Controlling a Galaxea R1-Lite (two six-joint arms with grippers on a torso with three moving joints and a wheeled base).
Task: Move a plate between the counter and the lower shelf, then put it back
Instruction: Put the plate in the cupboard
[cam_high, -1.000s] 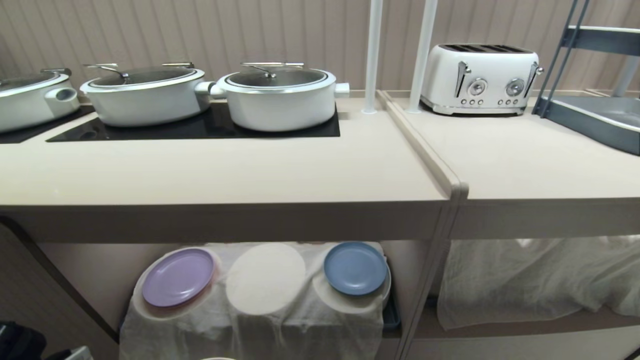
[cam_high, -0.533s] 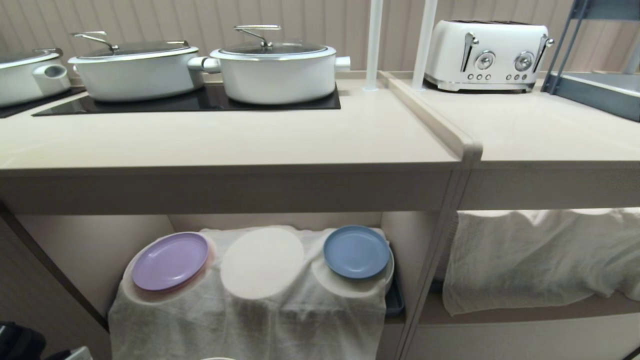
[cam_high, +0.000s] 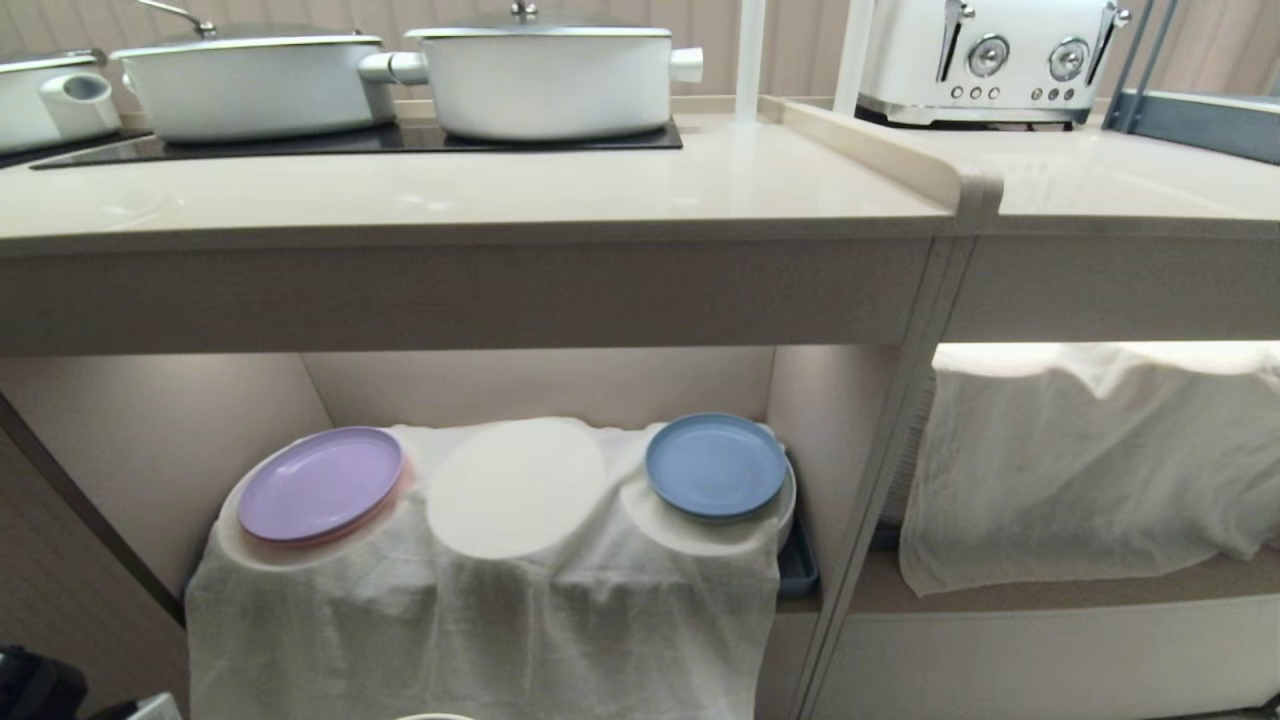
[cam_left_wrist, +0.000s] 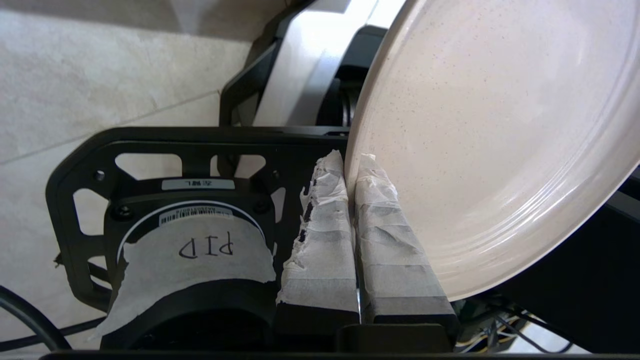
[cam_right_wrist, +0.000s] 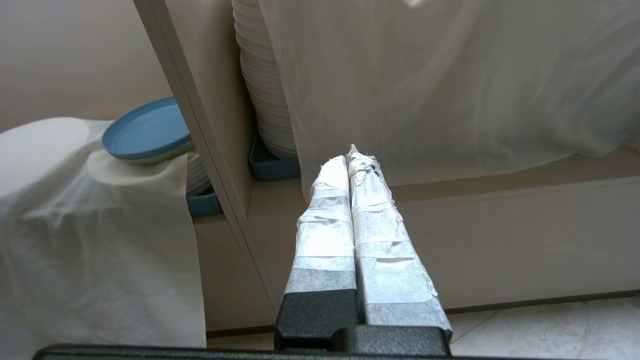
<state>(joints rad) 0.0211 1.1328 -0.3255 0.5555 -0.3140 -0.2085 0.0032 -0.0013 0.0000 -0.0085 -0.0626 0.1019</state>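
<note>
The cream plate (cam_left_wrist: 490, 140) shows almost only in the left wrist view, held on edge above the robot's own base and the tiled floor. My left gripper (cam_left_wrist: 352, 162) is shut on its rim, one taped finger on each face. The counter (cam_high: 560, 190) runs across the top of the head view. Below it is the lower shelf (cam_high: 540, 385), its white cloth (cam_high: 480, 620) draped over round mounds. The middle mound (cam_high: 515, 487) carries nothing. My right gripper (cam_right_wrist: 354, 157) is shut and empty, low in front of the shelf's divider. Part of my left arm appears in the bottom left corner of the head view.
A lilac plate (cam_high: 320, 483) and a blue plate (cam_high: 715, 465) rest on the outer mounds. White pots (cam_high: 545, 70) stand on the black hob, with a toaster (cam_high: 985, 60) and a grey-blue rack (cam_high: 1200, 110) to the right. A divider post (cam_high: 900, 420) separates a second cloth-covered compartment (cam_high: 1080, 460) holding stacked white plates (cam_right_wrist: 262, 90).
The whole head view has slid upward as the camera sank: the counter now sits near the top and more of the lower shelf shows. The plates on the shelf have not moved.
</note>
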